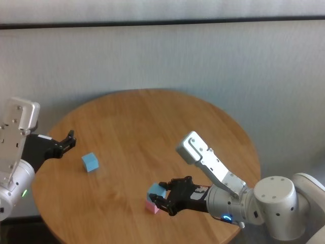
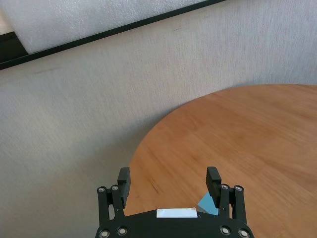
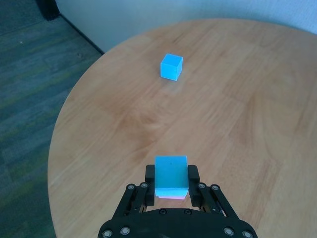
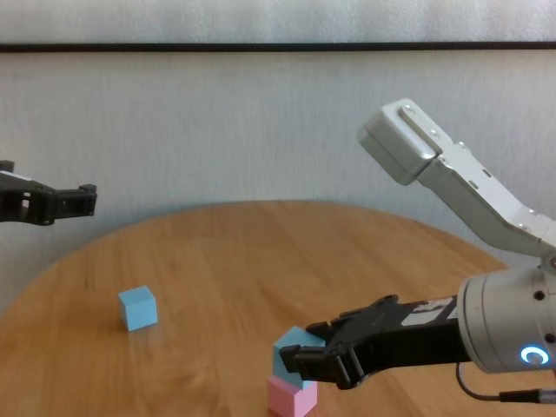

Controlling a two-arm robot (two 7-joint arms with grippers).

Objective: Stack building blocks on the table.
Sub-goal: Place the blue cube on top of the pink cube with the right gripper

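Note:
My right gripper [image 1: 161, 196] is shut on a light blue block [image 1: 155, 190] near the table's front edge. That block sits directly on top of a pink block [image 1: 151, 206]; the right wrist view shows the blue block [image 3: 171, 171] between the fingers with the pink block [image 3: 171, 195] under it. In the chest view the blue block [image 4: 292, 351] looks slightly turned over the pink block [image 4: 291, 398]. A second light blue block [image 1: 90, 162] lies alone to the left. My left gripper [image 1: 70, 139] hovers open and empty above the table's left edge.
The round wooden table [image 1: 152, 122] fills the workspace, with a grey wall [image 1: 162, 56] close behind it. Dark carpet floor [image 3: 29, 74] lies beyond the table's left rim. Bare wood separates the lone block from the stack.

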